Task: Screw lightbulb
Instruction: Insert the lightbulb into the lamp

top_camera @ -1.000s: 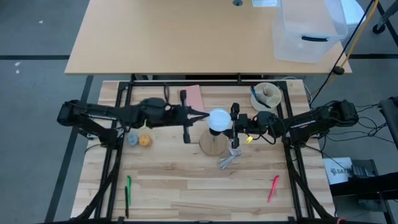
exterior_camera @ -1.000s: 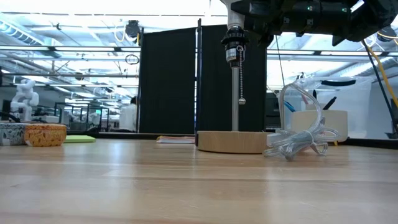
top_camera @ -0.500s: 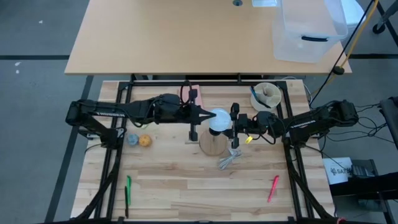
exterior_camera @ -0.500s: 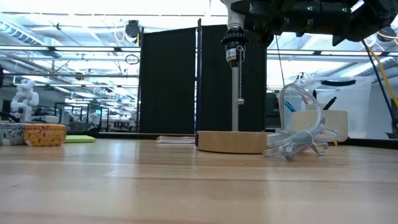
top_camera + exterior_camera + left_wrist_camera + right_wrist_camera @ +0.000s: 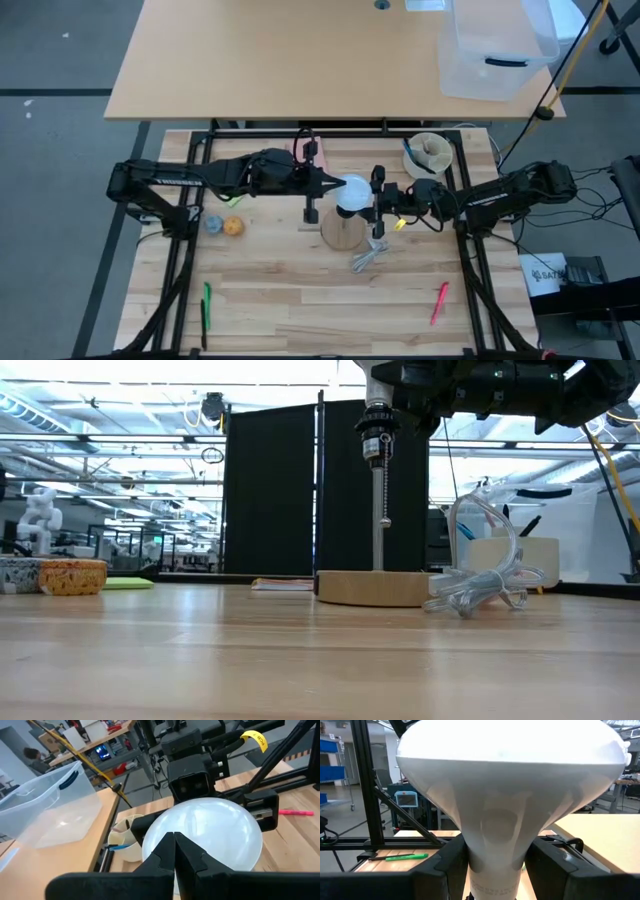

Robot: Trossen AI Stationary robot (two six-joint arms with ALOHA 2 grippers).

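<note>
The white lightbulb stands dome up over the black socket of a lamp with a thin pole and a round wooden base. My right gripper reaches in from the table's right and holds the bulb below its dome. My left gripper comes level from the left, shut. In the left wrist view its fingertips stand right at the dome. The low view cuts the bulb off at the picture's top. My right gripper pinches the bulb's tapering neck between its two fingers, just under the dome. The fingers come level from the table's right. The bulb sits upright, dome up, above the lamp's socket. My left gripper's shut tips meet the dome's left edge; I cannot tell whether they touch.
A coiled clear cable lies near the lamp's base. A pink pad and a cream bowl sit at the far side. Two small round things stand at the left. A green pen and a red pen lie near the front.
My left gripper has gone toward the table's right edge, up to the bulb's dome, and has tipped a little; it stays shut. Most of this move fell in the first half second. My right gripper and the bulb have kept still.
</note>
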